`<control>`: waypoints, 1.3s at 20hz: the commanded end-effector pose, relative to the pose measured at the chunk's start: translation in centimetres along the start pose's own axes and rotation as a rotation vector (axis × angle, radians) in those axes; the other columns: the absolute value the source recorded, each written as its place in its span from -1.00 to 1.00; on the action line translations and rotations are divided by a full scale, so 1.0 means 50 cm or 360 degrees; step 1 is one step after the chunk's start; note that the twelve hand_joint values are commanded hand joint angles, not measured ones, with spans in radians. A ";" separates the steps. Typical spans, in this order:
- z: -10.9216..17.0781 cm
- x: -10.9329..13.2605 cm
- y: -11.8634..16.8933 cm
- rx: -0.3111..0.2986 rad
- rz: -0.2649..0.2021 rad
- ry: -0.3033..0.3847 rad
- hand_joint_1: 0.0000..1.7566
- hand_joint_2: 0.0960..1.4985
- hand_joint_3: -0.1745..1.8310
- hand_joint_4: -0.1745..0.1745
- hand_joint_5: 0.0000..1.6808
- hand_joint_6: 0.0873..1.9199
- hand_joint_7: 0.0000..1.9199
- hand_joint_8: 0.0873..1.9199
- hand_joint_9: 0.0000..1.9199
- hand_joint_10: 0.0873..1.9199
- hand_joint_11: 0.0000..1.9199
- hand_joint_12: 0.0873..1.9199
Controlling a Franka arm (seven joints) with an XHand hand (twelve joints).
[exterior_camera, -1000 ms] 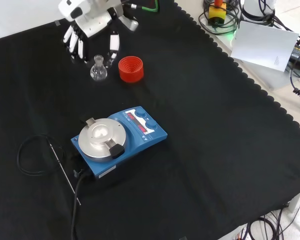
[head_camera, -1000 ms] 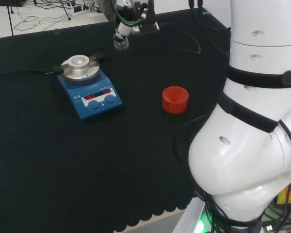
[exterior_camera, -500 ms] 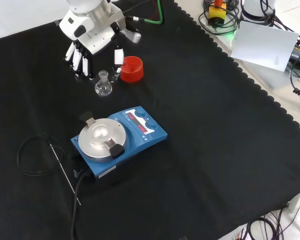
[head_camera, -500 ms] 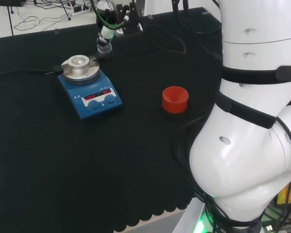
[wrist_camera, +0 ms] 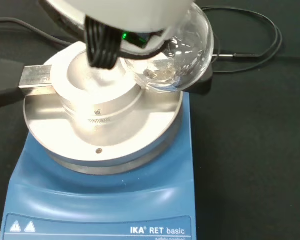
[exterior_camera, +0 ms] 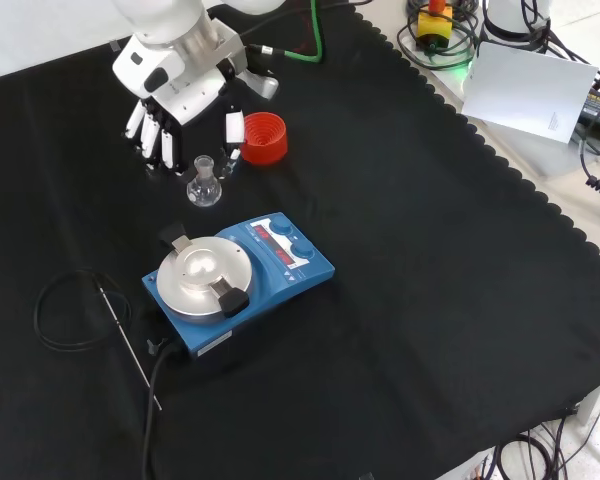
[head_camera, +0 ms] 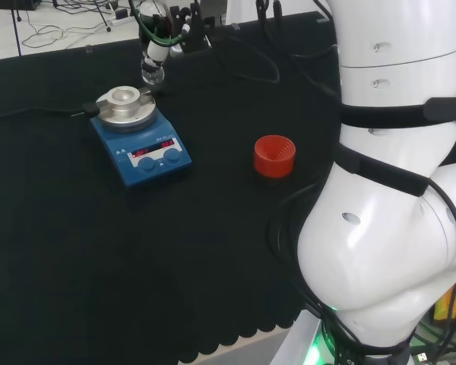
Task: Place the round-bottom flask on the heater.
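A small clear round-bottom flask (head_camera: 153, 72) hangs by its neck from the hand (head_camera: 160, 47), whose fingers and thumb pinch it. In the front view the flask (exterior_camera: 204, 186) is in the air just beyond the blue heater (exterior_camera: 280, 270), below the hand (exterior_camera: 175, 85). The heater's round metal plate (exterior_camera: 200, 275) is bare. In the wrist view the flask's bulb (wrist_camera: 177, 55) hovers close over the far edge of the metal plate (wrist_camera: 105, 120). In the head view the heater (head_camera: 140, 141) lies just below and left of the flask.
A red ribbed ring stand (exterior_camera: 263, 137) sits on the cloth beside the hand, right of the heater in the head view (head_camera: 274, 156). A black cable loop (exterior_camera: 65, 310) and thin probe (exterior_camera: 130, 345) lie left of the heater. The arm's white links (head_camera: 395, 198) rise at the head view's right.
The hand has carried the flask away from the red stand toward the heater: leftward in the head view, nearer the plate in the front view.
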State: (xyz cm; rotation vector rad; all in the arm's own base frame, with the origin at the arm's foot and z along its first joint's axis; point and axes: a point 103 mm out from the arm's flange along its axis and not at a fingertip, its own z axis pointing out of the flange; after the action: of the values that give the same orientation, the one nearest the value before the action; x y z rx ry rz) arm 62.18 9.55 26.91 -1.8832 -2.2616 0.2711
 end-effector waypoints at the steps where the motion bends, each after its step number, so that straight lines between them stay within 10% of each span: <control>1: 0.007 0.032 0.022 0.0028 -0.0045 -0.0022 0.28 -0.21 -0.05 0.54 0.39 -0.09 -0.30 -0.33 -0.17 -0.47 -0.49 0.33; 26: 0.023 0.087 0.096 0.0082 -0.0166 -0.0007 0.28 -0.22 -0.05 0.54 0.39 -0.09 -0.30 -0.33 -0.17 -0.48 -0.48 0.33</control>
State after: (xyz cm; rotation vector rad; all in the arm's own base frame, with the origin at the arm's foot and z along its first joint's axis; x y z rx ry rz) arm 65.41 14.13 25.34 -1.7647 -2.3279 0.3073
